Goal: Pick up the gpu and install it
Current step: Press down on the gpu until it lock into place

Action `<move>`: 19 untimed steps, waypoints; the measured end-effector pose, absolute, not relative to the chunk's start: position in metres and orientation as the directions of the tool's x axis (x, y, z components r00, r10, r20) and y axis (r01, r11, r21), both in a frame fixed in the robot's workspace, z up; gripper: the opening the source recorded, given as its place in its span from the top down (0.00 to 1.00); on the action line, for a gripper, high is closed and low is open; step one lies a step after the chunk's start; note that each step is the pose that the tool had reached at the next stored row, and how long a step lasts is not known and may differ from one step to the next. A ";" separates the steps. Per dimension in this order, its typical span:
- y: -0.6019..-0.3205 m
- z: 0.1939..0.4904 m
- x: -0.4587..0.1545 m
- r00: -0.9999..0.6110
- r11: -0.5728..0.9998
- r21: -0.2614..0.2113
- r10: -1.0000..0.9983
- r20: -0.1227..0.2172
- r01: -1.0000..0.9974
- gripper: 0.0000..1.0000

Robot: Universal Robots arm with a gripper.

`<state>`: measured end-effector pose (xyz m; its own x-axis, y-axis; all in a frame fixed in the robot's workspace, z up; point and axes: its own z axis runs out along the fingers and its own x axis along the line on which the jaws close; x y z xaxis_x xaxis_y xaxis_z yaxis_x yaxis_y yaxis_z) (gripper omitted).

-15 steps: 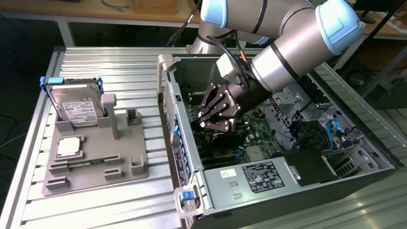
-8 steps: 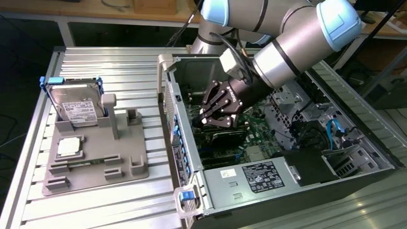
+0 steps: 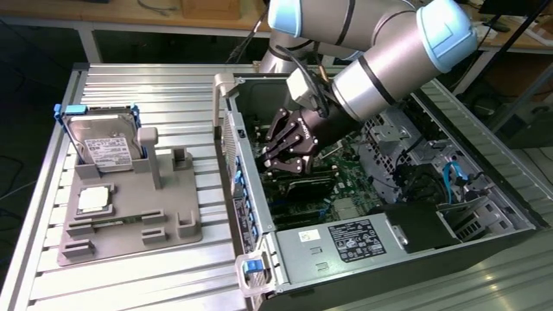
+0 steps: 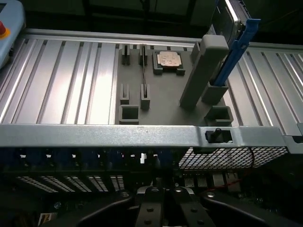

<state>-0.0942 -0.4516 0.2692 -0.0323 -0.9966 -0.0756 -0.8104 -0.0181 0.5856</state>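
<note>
My gripper (image 3: 285, 165) reaches down into the open computer case (image 3: 232, 139), over the green motherboard (image 3: 350, 172). Its fingers are shut. Right under the fingertips lies a thin dark card, the gpu (image 3: 302, 186), standing on edge close to the case's slotted back wall. In the wrist view the shut fingers (image 4: 151, 208) hang just inside the case's grey rim (image 4: 118, 135), and the card itself is hidden below them.
On the ribbed metal table stands a grey holder (image 3: 129, 240) with the blue-framed hard drive (image 3: 100, 146) upright and a small square silver chip (image 3: 93, 199) lying flat. Two of its slotted posts (image 3: 183, 225) hold a thin memory stick. The power supply (image 3: 346, 243) and cables crowd the case's near end.
</note>
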 end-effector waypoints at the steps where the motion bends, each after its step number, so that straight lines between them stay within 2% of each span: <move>1: -0.453 0.269 -0.094 -0.032 -0.022 0.585 -0.996 -0.082 -0.810 0.89; 2: -0.456 0.269 -0.094 -0.032 -0.028 0.585 -0.995 -0.092 -0.810 0.89; 4: -0.454 0.269 -0.079 -0.035 -0.028 0.606 -0.995 -0.092 -0.795 0.89; 19: -0.455 0.270 -0.087 -0.035 -0.029 0.606 -0.995 -0.094 -0.795 0.89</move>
